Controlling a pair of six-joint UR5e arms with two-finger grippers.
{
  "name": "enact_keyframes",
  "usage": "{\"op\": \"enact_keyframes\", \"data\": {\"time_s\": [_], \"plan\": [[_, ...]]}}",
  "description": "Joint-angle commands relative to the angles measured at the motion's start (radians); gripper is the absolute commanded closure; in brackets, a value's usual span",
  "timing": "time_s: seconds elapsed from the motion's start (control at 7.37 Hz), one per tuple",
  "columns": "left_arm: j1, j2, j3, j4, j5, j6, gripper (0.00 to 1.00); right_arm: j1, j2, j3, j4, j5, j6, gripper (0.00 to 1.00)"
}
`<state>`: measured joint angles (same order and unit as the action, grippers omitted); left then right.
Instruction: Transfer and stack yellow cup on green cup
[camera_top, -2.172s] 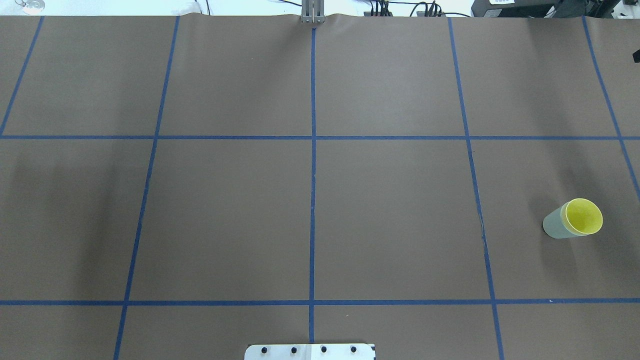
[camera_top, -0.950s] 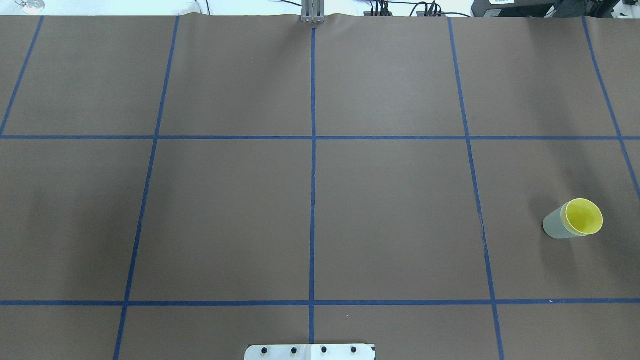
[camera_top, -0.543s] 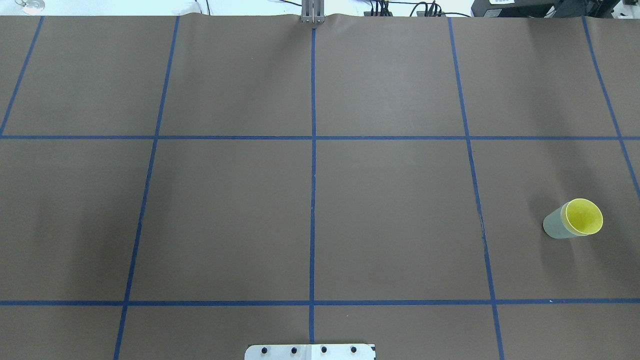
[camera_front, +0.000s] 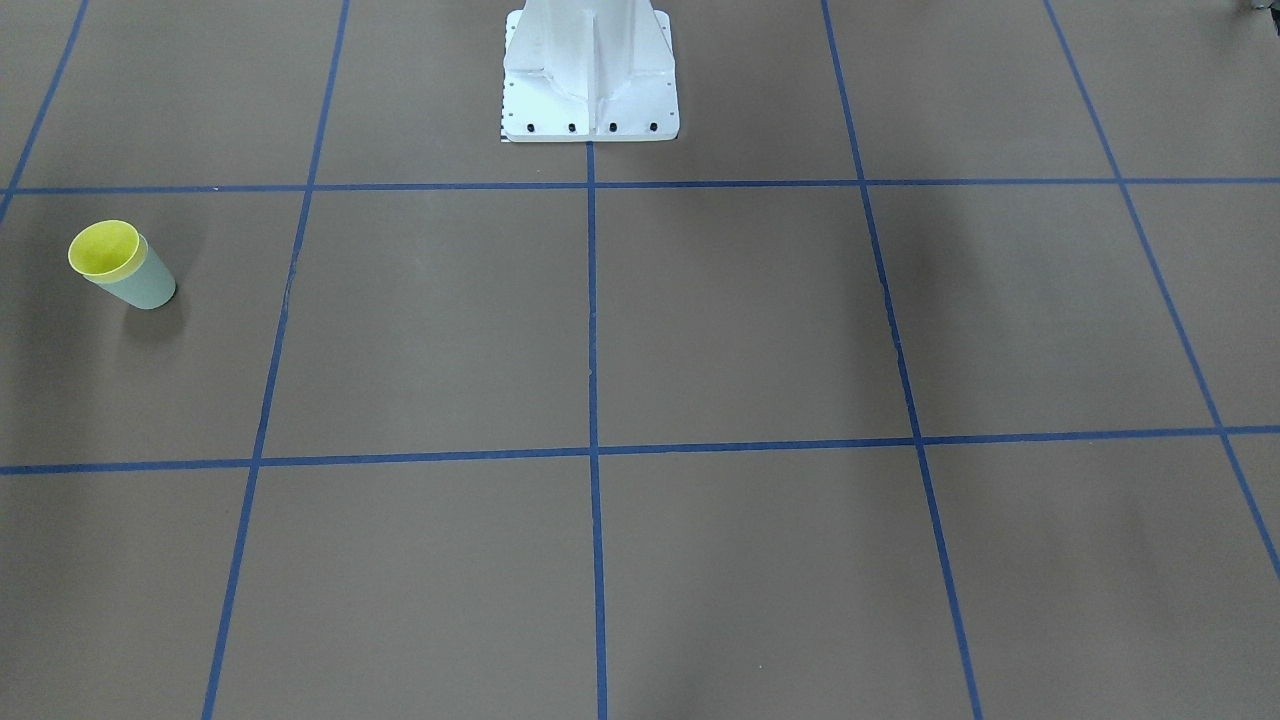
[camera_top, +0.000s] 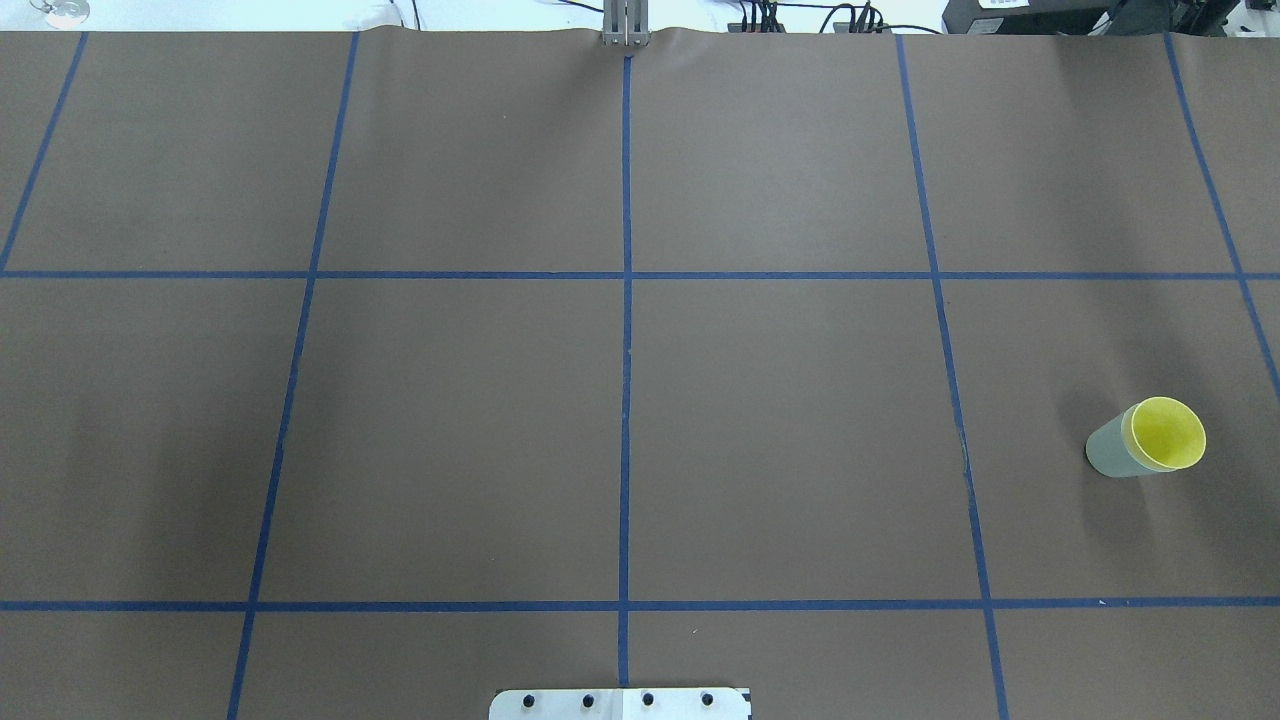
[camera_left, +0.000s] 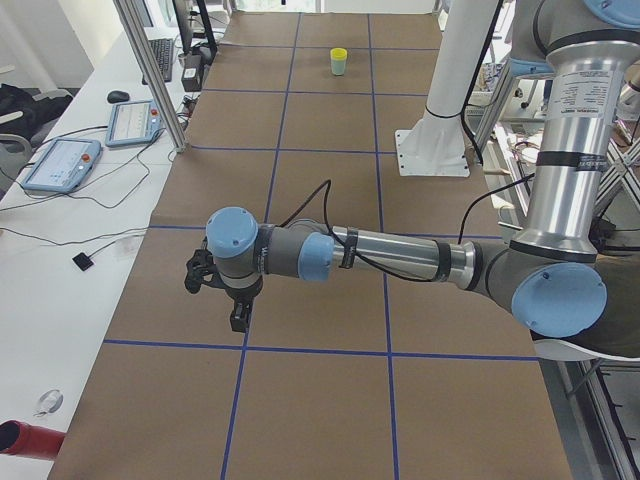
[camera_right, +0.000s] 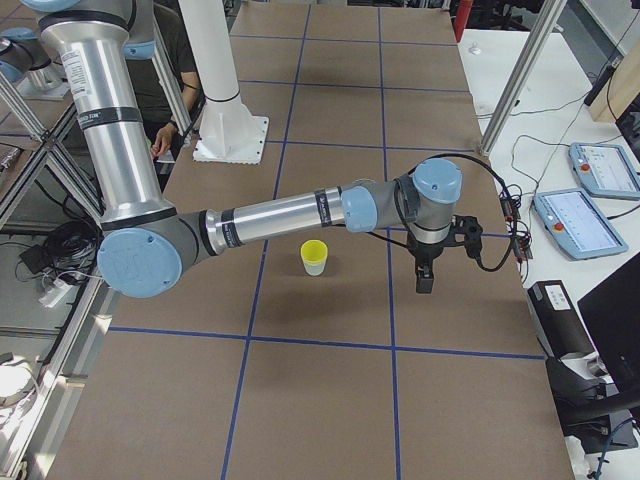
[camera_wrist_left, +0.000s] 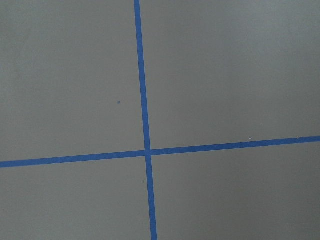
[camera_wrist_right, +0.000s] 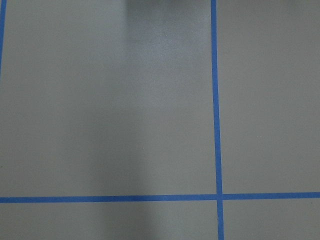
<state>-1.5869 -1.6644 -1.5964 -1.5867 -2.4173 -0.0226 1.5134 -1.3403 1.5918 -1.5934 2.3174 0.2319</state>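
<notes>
The yellow cup (camera_top: 1166, 434) sits nested inside the green cup (camera_top: 1108, 452), upright at the table's right side. The pair also shows in the front view, yellow cup (camera_front: 103, 249) in green cup (camera_front: 145, 285), and in the right side view (camera_right: 314, 249). My left gripper (camera_left: 238, 320) hangs over the table's left part, far from the cups. My right gripper (camera_right: 424, 283) hangs a short way beyond the cups, apart from them. Both grippers show only in the side views, so I cannot tell whether they are open or shut. Both wrist views show only bare brown table and blue tape.
The white base plate (camera_top: 620, 703) stands at the table's near middle edge. Blue tape lines (camera_top: 626, 330) divide the brown table into squares. Teach pendants (camera_left: 60, 163) and cables lie on a side bench. A person (camera_right: 170, 90) sits behind the pedestal.
The nested cups have not moved. The faint shadow on the table's left part has faded and shifted a little.
</notes>
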Motion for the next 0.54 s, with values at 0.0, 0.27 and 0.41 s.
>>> {"op": "enact_keyframes", "data": {"time_s": [0.0, 0.27, 0.41], "plan": [[0.001, 0.023, -0.005, -0.002, 0.001, -0.008, 0.0, -0.001, -0.029, 0.004, 0.01, 0.002, 0.001, 0.0], [-0.001, 0.035, -0.008, -0.042, 0.001, -0.008, 0.0, 0.001, -0.048, 0.007, 0.013, 0.002, 0.001, 0.0], [-0.001, 0.037, -0.005, -0.042, 0.009, -0.007, 0.0, -0.001, -0.054, 0.007, 0.013, 0.002, 0.003, 0.0]]}}
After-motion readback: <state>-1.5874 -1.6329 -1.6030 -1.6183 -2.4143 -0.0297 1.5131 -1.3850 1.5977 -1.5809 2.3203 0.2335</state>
